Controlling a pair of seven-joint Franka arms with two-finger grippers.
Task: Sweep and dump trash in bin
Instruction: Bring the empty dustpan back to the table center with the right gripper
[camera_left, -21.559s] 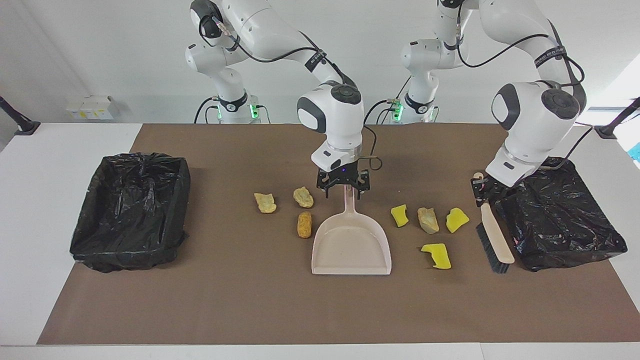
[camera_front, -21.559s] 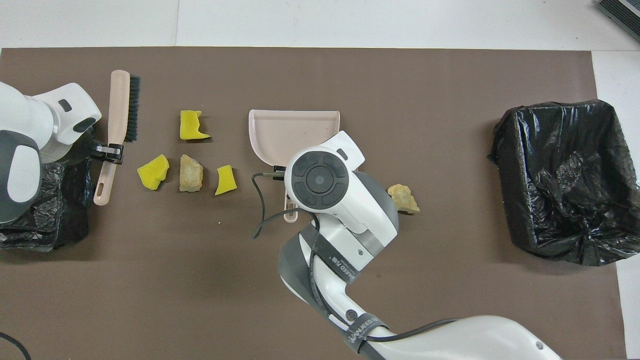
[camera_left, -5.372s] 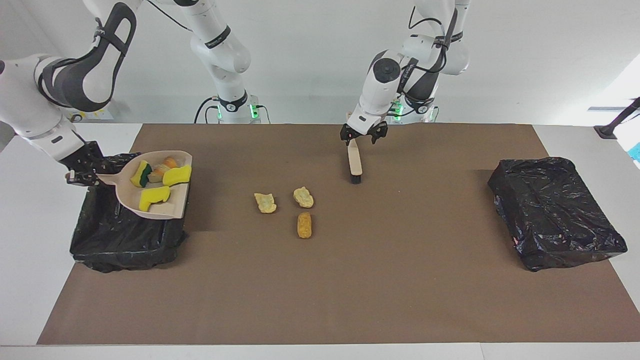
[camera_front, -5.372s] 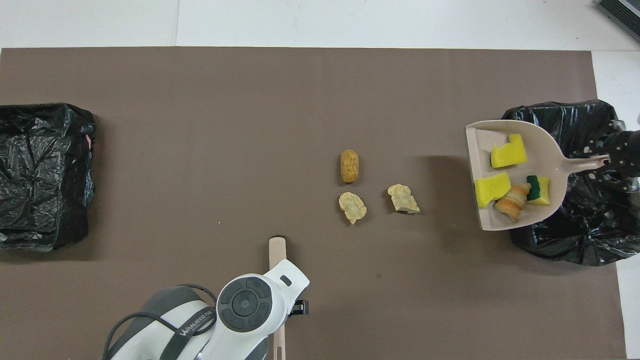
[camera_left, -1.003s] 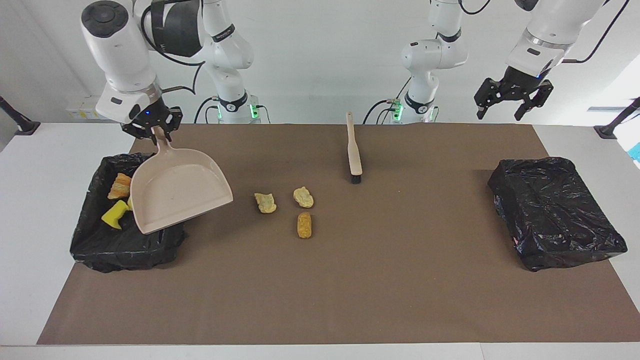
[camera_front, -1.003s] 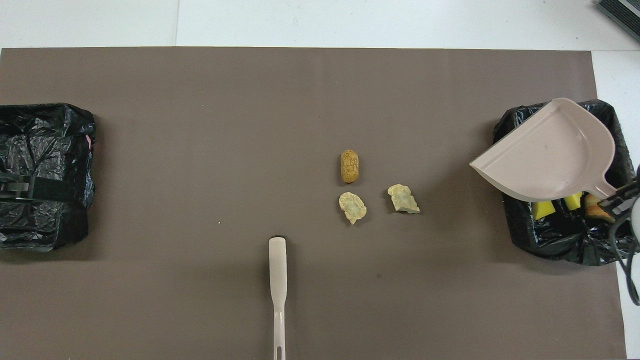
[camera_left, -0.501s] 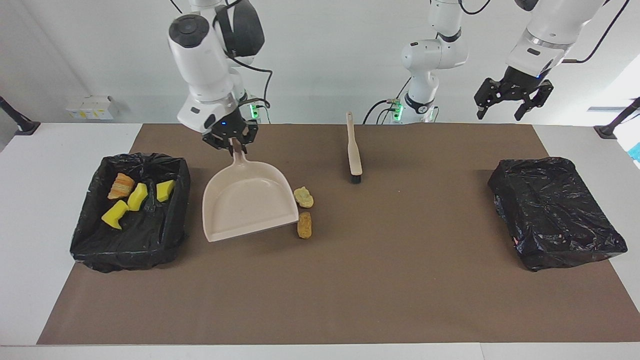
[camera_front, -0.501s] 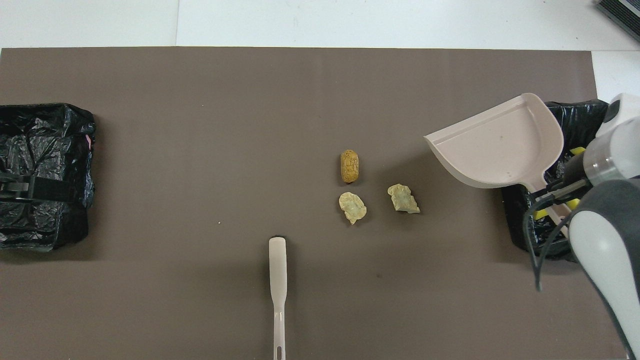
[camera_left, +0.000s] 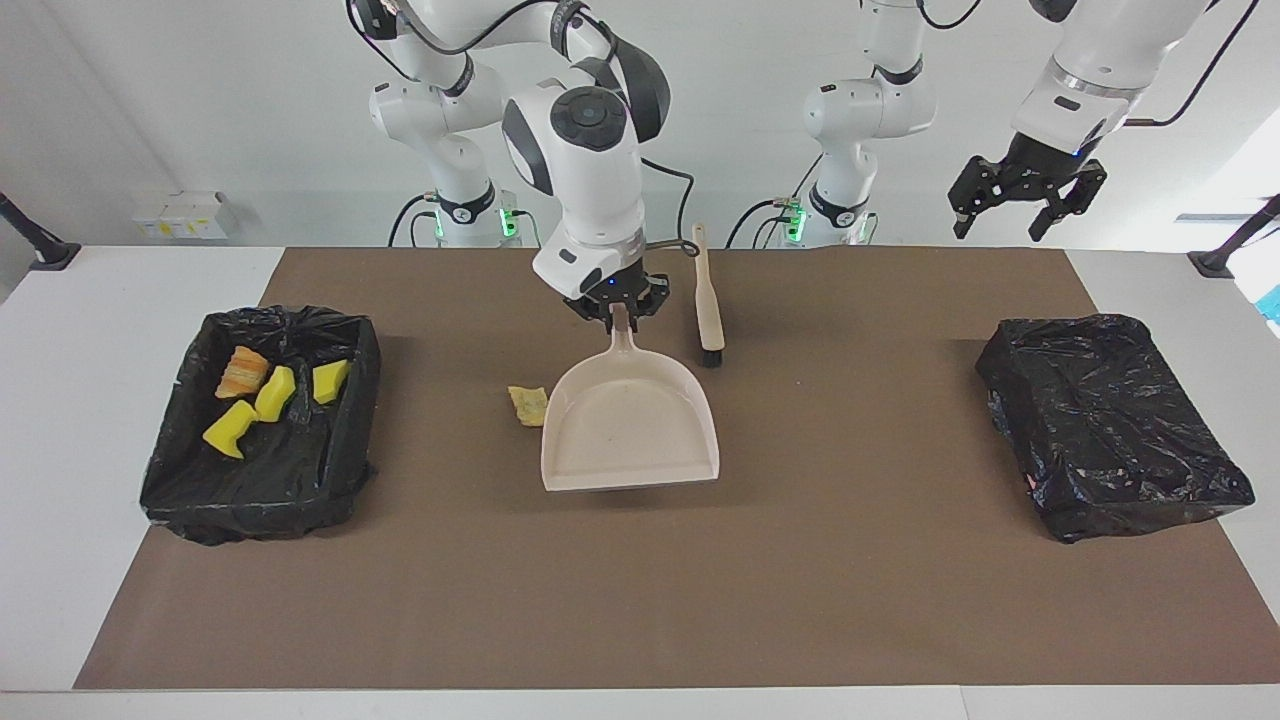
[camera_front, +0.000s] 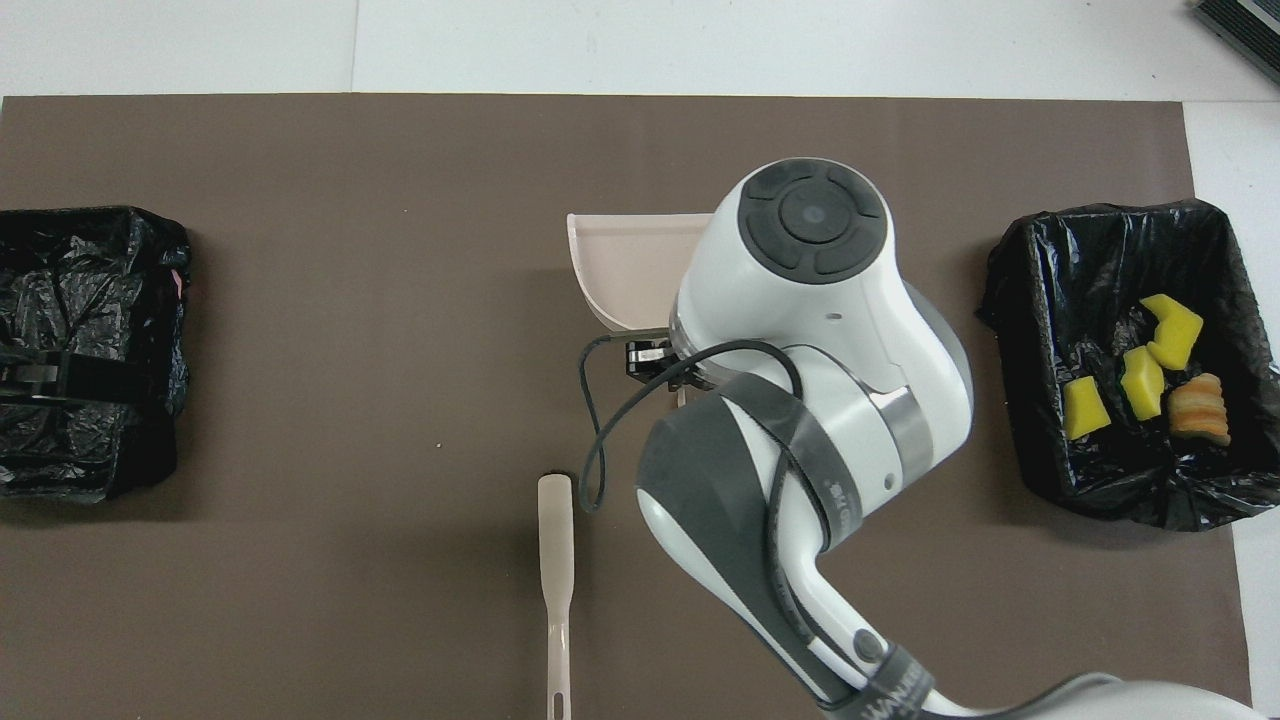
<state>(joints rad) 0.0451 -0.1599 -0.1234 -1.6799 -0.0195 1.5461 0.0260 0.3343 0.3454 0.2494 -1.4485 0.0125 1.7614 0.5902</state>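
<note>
One legible mark: white letters "WANJEE…", cut off at the picture's bottom edge, on the black strap (camera_front: 884, 692) round my right arm, well up from my right gripper's (camera_left: 613, 310) fingertips; other strap print unreadable.

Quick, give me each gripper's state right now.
Left gripper: open, empty, raised above the table's left-arm end.
Right gripper: shut on the dustpan handle, mid-table.

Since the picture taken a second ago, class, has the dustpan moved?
Yes. The dustpan, held by the right hand, has left the bin holding dumped scraps and now hangs in the air over mid-mat, beside the brush.
</note>
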